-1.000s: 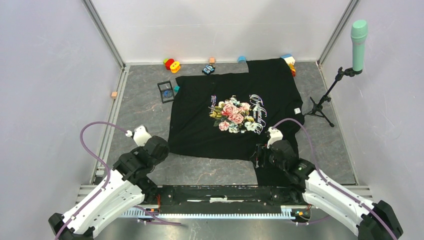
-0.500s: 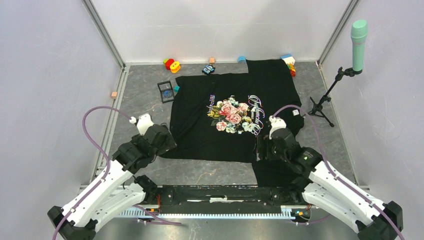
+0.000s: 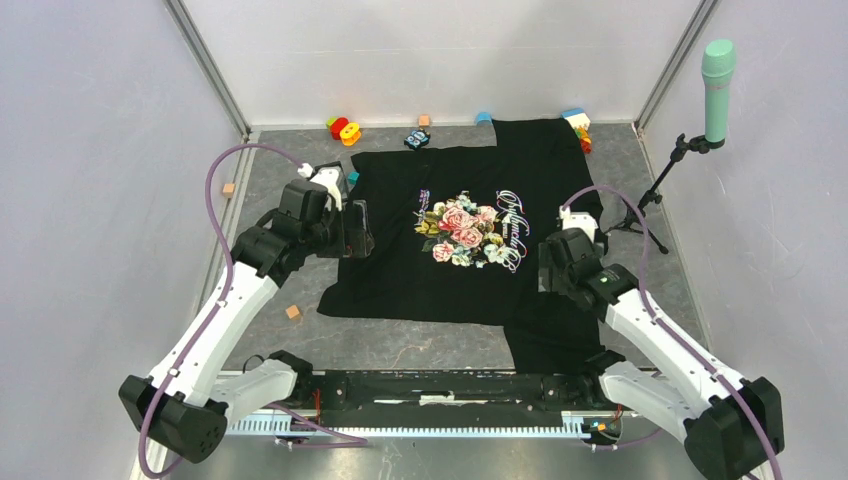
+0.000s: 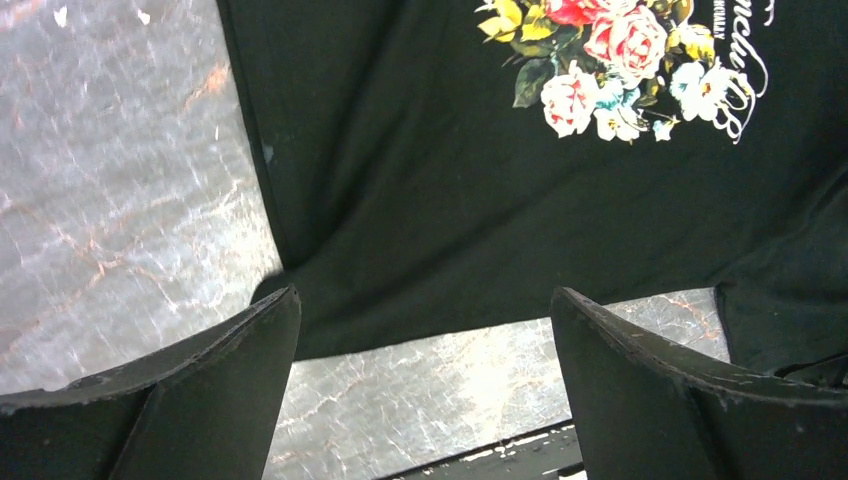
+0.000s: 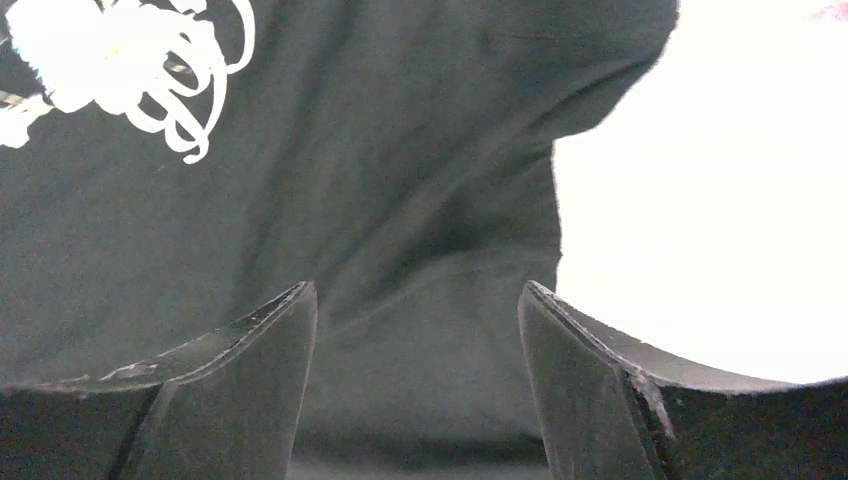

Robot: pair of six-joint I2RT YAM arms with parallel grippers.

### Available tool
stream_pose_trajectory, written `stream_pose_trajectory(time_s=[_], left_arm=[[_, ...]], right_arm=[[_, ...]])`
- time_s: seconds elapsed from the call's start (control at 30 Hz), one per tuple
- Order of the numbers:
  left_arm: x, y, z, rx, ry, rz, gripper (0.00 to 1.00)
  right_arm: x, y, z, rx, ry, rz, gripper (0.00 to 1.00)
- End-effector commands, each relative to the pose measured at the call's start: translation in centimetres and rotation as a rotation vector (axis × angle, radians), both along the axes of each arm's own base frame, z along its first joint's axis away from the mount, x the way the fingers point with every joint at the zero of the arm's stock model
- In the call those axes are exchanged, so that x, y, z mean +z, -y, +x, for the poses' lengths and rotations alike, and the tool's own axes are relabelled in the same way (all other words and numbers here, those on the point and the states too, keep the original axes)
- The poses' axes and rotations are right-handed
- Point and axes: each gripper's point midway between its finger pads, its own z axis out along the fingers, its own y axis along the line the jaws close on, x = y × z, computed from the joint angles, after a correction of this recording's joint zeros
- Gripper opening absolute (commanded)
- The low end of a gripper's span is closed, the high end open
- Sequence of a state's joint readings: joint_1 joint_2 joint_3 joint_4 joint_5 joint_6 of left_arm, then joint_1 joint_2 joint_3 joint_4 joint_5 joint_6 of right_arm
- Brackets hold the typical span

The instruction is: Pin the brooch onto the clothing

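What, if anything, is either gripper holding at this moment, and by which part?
Nothing is held. The left gripper and the right gripper both stand open with nothing between their fingers; the shirt lies flat below them, ungripped.

Robotics lab test cell: white panel walls (image 3: 440, 50) framed by aluminium posts (image 3: 205, 65) enclose a grey marbled tabletop (image 3: 280, 190). At 6 o'clock, a left arm (image 3: 215, 330) and a right arm (image 3: 660, 340) stand bolted to a base rail (image 3: 440, 388). At 3 o'clock, a teal microphone (image 3: 717, 75) tops a tripod stand (image 3: 645, 210). Coloured toy blocks (image 3: 424, 120) line the wall toward 12 o'clock.
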State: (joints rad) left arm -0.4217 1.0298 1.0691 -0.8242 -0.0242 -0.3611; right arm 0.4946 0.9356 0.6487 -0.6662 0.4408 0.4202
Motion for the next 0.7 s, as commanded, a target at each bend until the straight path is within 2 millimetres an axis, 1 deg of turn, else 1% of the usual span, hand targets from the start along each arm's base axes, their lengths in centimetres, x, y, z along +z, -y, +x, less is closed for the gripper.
stream_pose_trajectory(time_s=[0.0, 0.1, 0.17, 0.27, 0.33, 0.4, 0.47, 0.53, 0.57, 0.67], left_arm=[[1.4, 0.8, 1.2, -0.138, 0.075, 0.028, 1.0], [0.8, 1.0, 1.5, -0.136, 0.083, 0.001, 1.0], [0.3, 0.3, 2.1, -0.109, 0.084, 0.021, 1.0], [0.1, -0.2, 3.0, -0.083, 0.087, 0.027, 1.0], [0.0, -0.3, 3.4, -0.075, 0.094, 0.025, 1.0], [-0.5, -0.6, 3.9, -0.062, 0.099, 0.036, 1.0], [-1.1, -1.2, 4.2, -0.042, 0.094, 0.051, 1.0], [-1.6, -1.6, 4.4, -0.028, 0.088, 0.054, 1.0], [-1.7, -1.7, 4.6, -0.022, 0.09, 0.053, 1.0], [-2.3, -2.0, 4.8, -0.011, 0.082, 0.039, 1.0]], right_arm=[[0.5, 2.2, 1.1, -0.092, 0.035, 0.01, 0.78], [0.1, 4.9, 1.0, -0.167, 0.042, 0.027, 0.78], [-0.5, 6.6, 0.9, -0.206, 0.026, 0.047, 0.77], [-2.1, 8.3, 0.7, -0.228, -0.016, 0.094, 0.74], [-3.4, 9.3, 0.5, -0.261, -0.043, 0.14, 0.68], [-4.4, 9.3, 0.4, -0.264, -0.06, 0.192, 0.64], [-5.3, 9.3, 0.3, -0.272, -0.074, 0.215, 0.64], [-6.0, 9.5, 0.2, -0.278, -0.087, 0.222, 0.62], [-6.2, 9.1, 0.3, -0.266, -0.092, 0.244, 0.62], [-6.6, 9.2, 0.3, -0.266, -0.099, 0.253, 0.61]])
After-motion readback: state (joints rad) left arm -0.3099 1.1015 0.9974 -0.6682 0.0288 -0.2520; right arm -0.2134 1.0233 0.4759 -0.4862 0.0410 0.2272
